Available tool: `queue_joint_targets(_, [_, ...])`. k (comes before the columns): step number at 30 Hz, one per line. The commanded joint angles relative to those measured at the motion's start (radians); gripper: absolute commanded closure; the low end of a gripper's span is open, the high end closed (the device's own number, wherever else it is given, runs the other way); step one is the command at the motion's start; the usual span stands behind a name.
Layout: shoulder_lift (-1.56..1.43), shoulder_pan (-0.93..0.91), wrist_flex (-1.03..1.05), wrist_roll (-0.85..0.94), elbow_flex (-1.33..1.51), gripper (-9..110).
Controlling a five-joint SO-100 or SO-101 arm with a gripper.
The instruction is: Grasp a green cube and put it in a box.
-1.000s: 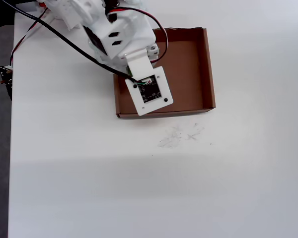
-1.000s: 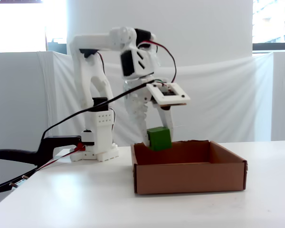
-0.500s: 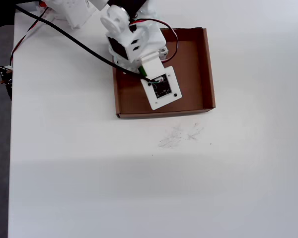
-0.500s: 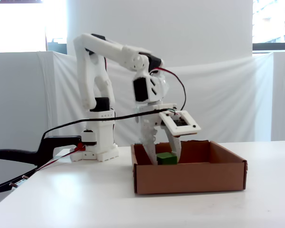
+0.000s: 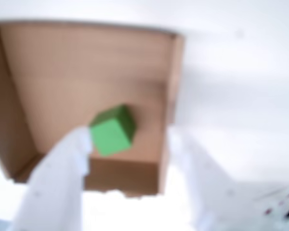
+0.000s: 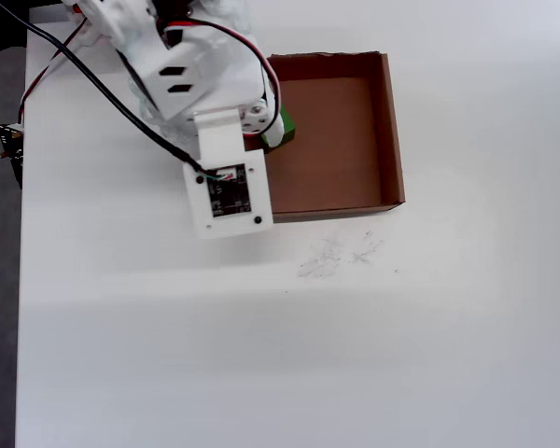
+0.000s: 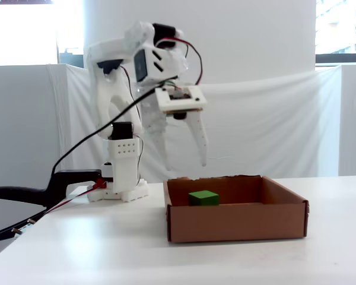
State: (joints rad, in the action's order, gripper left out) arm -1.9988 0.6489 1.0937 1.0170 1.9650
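The green cube [image 7: 203,198] lies on the floor of the brown cardboard box [image 7: 237,222], near its left wall in the fixed view. In the overhead view only a bit of the cube [image 6: 286,127] shows beside the arm, inside the box [image 6: 393,131]. My gripper [image 7: 186,165] hangs open above the box's left part, well clear of the cube, with nothing between its fingers. The blurred wrist view shows the cube [image 5: 111,131] on the box floor [image 5: 86,67], just beyond my open gripper [image 5: 129,137] and close to the left finger [image 5: 62,178].
The arm's base [image 7: 126,178] stands left of the box, with a black cable and a black clamp [image 7: 24,196] further left. Faint pencil scribbles [image 6: 341,254] mark the white table below the box. The table's left edge [image 6: 21,233] runs down the overhead view.
The gripper lowered the cube into the box, opened and let it go, then rose and swung back left. The cube now rests on the box floor.
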Motion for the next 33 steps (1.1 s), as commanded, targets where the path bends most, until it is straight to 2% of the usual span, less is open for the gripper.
queue_joint_targets(1, [-0.112,-0.141,-0.008,0.043,-0.051,78])
queue_joint_targets(6, [-0.270,-0.284,-0.126,0.126,0.137,78])
queue_joint_targets(9, [-0.387,-0.321,-0.158,0.143,0.296,83])
queue_joint_targets(17, [-0.673,-0.357,-0.063,0.179,0.612,83])
queue_joint_targets(33, [-1.157,-0.390,0.038,0.252,0.976,84])
